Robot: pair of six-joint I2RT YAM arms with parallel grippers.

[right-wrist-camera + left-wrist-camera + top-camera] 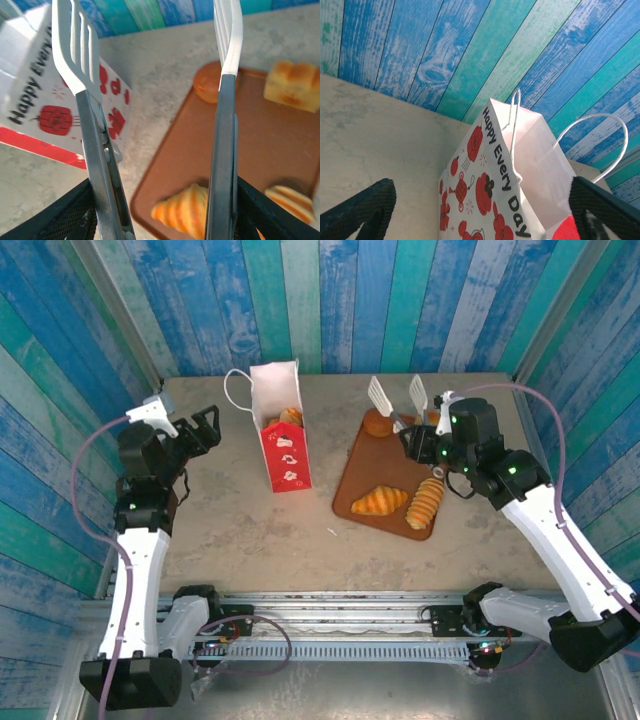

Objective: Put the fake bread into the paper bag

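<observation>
The white paper bag [283, 440] with its red front stands upright at the table's middle left, and a golden piece of fake bread [291, 417] shows in its mouth. A croissant [380, 501], a ridged horn [426, 502] and a round bun [378, 424] lie on the brown tray [365, 465]. In the right wrist view a cube bun [292, 85] sits at the tray's far right. My right gripper [425, 445] is shut on metal tongs [397, 400], whose white blades are spread above the tray with nothing between them. My left gripper [203, 428] hangs open left of the bag [495, 190].
Blue and teal plank walls close in the table on three sides. The bag's white cord handles [600, 130] stick up above its rim. Bare tabletop [250, 530] lies in front of the bag and the tray.
</observation>
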